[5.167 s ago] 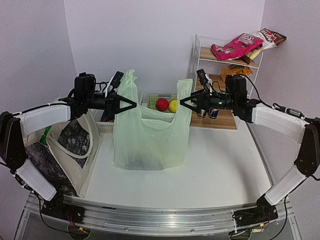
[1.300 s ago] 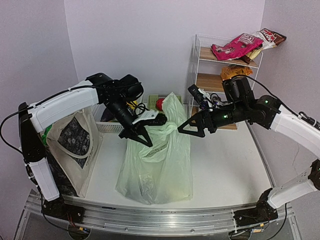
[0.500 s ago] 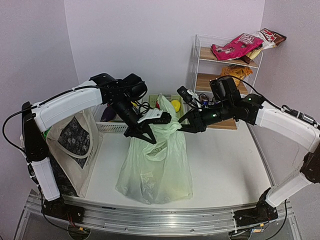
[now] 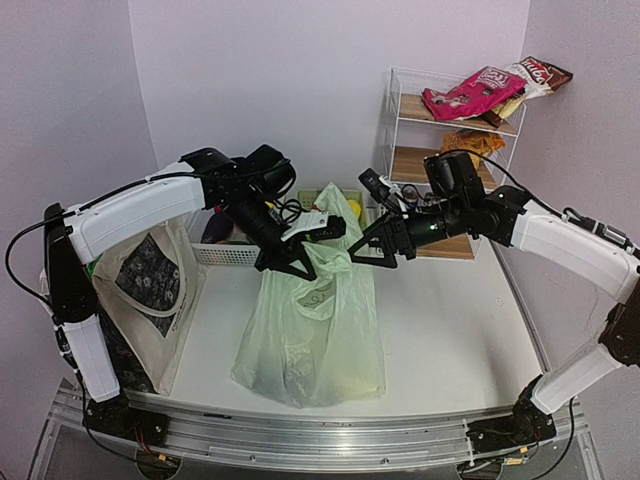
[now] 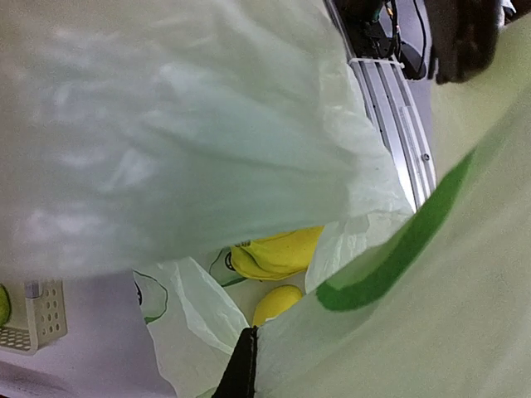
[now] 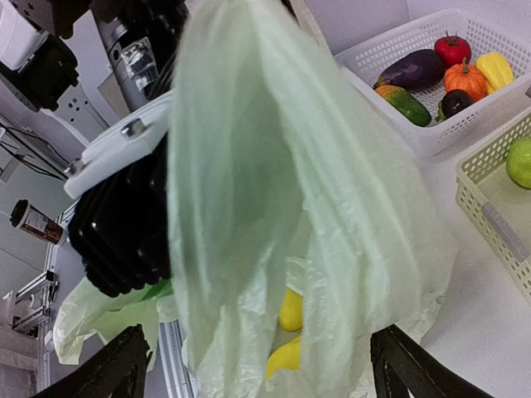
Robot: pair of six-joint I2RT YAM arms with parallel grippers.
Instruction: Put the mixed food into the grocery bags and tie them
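Observation:
The pale-green plastic grocery bag (image 4: 310, 335) stands mid-table, its top gathered up between both arms. My left gripper (image 4: 297, 268) is shut on one bag handle; in the left wrist view plastic (image 5: 398, 315) wraps over the gripper (image 5: 249, 365) and only one dark finger (image 5: 241, 373) shows. My right gripper (image 4: 362, 252) is open just right of the bag top, with the other handle (image 6: 249, 191) hanging loose between its spread fingers (image 6: 124, 365). Yellow bananas (image 5: 278, 251) (image 6: 290, 311) lie inside the bag. The cream canvas tote (image 4: 150, 290) leans at the left. An orange crisp packet (image 4: 470, 143) is on the rack.
A white wire rack (image 4: 395, 120) stands at the back right, with a pink crisp packet (image 4: 470, 92) on top. Behind the bag, a white basket (image 6: 365, 58) holds an eggplant (image 6: 415, 68) and other produce. Beside it, a cream basket (image 6: 489, 207) holds a green apple (image 6: 518, 162).
My right gripper is still open and does not pinch the bag top. The left gripper, still shut on its handle, has shifted down and right; earlier both arms brought the handles together.

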